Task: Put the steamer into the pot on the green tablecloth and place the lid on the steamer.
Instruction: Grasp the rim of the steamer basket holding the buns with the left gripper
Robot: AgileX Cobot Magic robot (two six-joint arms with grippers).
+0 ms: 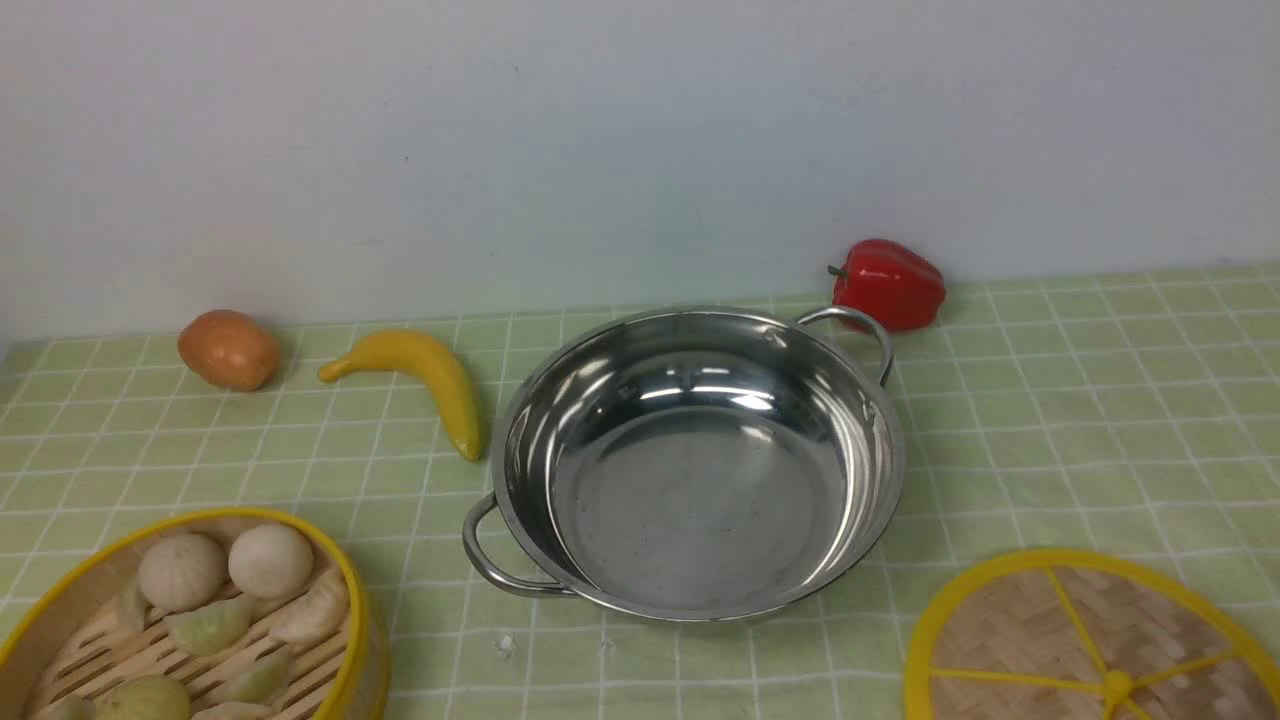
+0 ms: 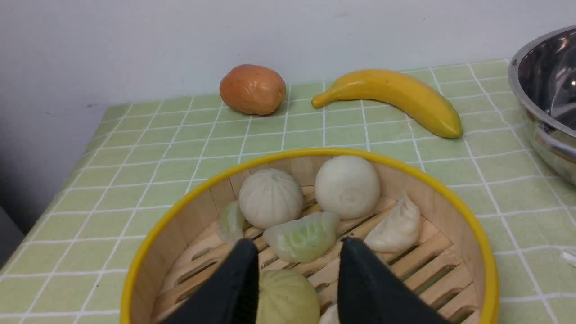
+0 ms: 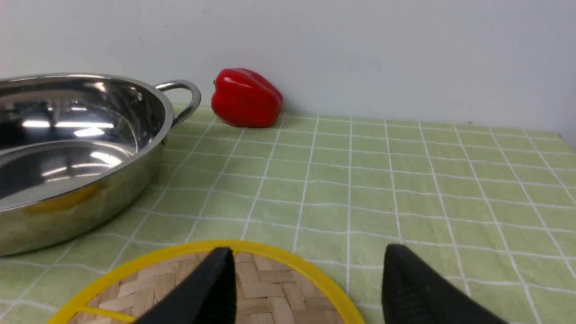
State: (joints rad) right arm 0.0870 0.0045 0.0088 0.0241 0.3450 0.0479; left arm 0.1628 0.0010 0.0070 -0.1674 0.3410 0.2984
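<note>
A staged mock kitchen rather than a real one: a green tablecloth (image 1: 1100, 400) against a bare white wall (image 1: 640, 120), with a toy-like banana (image 1: 420, 375) and red pepper (image 1: 890, 283).

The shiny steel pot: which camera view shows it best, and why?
The front view. It shows the wide shiny stainless-steel pot whole: both loop handles, full rim, empty inside. In the left wrist view only a slice of the pot shows at the edge. In the right wrist view the pot is cut off, with one handle.

Steel pot (image 1: 700, 500) between steamer (image 1: 100, 655) and lid (image 1: 1090, 640), on green tablecloth (image 1: 1050, 420).
</note>
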